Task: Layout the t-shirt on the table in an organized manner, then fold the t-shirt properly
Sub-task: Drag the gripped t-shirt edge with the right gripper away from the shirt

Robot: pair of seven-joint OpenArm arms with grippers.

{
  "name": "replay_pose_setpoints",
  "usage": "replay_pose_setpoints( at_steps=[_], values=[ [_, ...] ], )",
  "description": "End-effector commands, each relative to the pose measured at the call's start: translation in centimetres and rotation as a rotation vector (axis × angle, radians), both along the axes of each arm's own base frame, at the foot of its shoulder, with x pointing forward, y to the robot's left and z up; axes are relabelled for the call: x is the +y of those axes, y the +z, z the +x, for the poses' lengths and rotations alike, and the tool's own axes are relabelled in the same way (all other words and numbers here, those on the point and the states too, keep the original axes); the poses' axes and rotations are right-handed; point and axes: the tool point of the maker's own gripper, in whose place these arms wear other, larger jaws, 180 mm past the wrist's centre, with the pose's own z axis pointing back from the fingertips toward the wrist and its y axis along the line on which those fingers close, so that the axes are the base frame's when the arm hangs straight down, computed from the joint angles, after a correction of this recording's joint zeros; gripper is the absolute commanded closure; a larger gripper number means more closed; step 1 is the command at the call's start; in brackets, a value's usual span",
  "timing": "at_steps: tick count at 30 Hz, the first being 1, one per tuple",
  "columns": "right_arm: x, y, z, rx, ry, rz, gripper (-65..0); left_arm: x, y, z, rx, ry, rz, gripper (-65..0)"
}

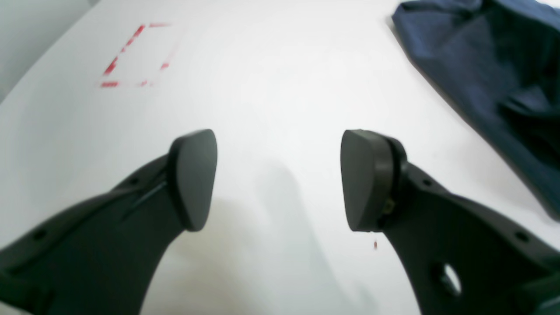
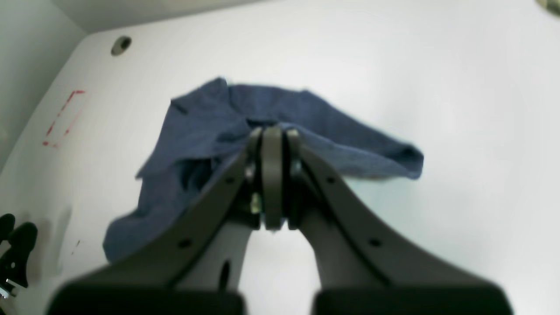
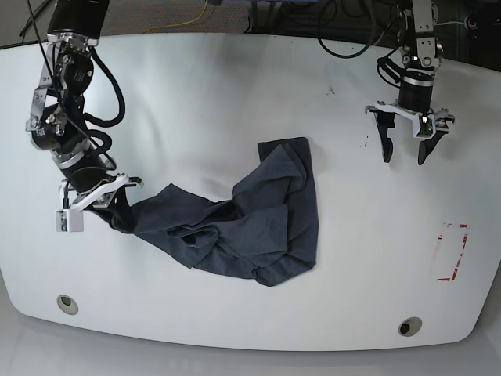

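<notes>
The dark navy t-shirt [image 3: 243,223] lies crumpled across the middle of the white table [image 3: 235,102], with one end stretched out toward the left. My right gripper [image 3: 124,223] is shut on that stretched end; in the right wrist view its fingers [image 2: 272,175] pinch the t-shirt [image 2: 210,131], which trails away behind them. My left gripper [image 3: 404,153] hangs open over bare table at the back right, well away from the cloth. In the left wrist view its pads [image 1: 192,175] stand wide apart with nothing between them, and the t-shirt [image 1: 490,74] shows at the upper right.
A red tape rectangle [image 3: 452,251] marks the table near its right edge. Two round grommet holes [image 3: 67,304] [image 3: 407,326] sit near the front edge. Cables run along the back edge behind the arms.
</notes>
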Motion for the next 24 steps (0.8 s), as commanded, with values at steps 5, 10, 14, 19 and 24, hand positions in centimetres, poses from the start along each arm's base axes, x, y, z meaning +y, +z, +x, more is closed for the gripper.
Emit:
replay_pose_setpoints(
  at_steps=[5,10,14,19,24],
  values=[
    [-1.0,5.1,1.9,-0.137,0.014,-0.058,0.0,0.5,2.1,2.5,-0.046,0.009,0.007,-41.5],
    [-1.8,7.7,2.9,-0.199,0.012,-0.100,0.0,0.3,2.4,3.1,-0.049,0.002,0.008,-41.8],
    [-2.6,10.7,3.7,-0.266,0.006,-0.143,0.0,-0.9,2.7,3.7,-0.058,-0.048,-0.004,-41.8],
    [-2.8,13.1,4.2,-0.325,0.017,-0.176,0.0,-3.5,1.9,3.8,-0.007,-0.170,0.023,-41.8],
    [-2.7,14.6,4.5,-0.365,0.025,-0.186,0.0,-8.3,2.0,3.5,0.020,-0.345,-0.003,-41.6]
  ],
)
